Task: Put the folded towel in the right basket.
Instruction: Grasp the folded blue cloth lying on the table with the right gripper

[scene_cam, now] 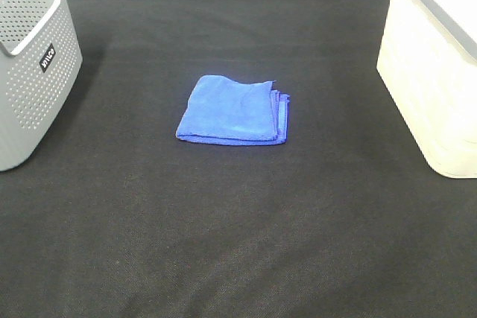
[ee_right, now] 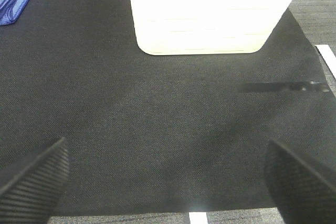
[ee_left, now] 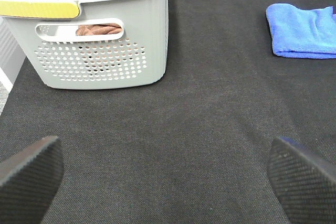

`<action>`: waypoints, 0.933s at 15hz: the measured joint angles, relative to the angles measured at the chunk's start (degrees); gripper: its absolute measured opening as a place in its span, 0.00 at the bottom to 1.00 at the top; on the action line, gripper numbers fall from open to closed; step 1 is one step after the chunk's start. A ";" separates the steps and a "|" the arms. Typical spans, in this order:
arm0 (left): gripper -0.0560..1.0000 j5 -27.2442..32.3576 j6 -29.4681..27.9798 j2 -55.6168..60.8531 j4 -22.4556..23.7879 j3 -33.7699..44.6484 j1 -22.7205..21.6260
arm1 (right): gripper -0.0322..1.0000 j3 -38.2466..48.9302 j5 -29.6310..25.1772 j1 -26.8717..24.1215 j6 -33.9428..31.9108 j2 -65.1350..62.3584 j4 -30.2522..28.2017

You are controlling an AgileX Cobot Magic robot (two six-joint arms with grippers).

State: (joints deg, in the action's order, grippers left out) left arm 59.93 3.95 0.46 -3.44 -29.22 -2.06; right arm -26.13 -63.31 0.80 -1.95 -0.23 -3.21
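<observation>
Currently the folded towel (scene_cam: 233, 110), blue, lies flat near the middle of the black table cover (scene_cam: 238, 258), well apart from the cream right basket (scene_cam: 432, 87) at the right edge and from the grey perforated basket (scene_cam: 33, 72) at the left edge, touching neither. Left gripper (ee_left: 167, 178): jaws spread wide above bare cover, holding nothing, with the grey perforated basket ahead of it and the folded towel further off to one side. Right gripper (ee_right: 168, 182): jaws likewise spread wide and empty above the cover, facing the near wall of the right basket.
</observation>
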 joint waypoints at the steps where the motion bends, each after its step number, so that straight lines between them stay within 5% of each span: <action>1: 0.99 0.00 0.00 0.00 0.00 0.00 0.00 | 0.97 0.00 0.00 0.00 0.00 0.00 0.00; 11: 0.99 0.00 0.00 0.00 0.00 0.00 0.00 | 0.97 0.00 0.00 0.00 0.00 0.06 -0.11; 14: 0.99 0.00 0.00 0.00 0.00 0.00 0.00 | 0.96 -4.64 0.00 0.00 0.00 9.85 0.69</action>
State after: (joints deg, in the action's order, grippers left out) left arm 59.93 3.95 0.46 -3.44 -29.22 -2.06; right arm -30.77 -63.31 0.80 -1.95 9.63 -2.52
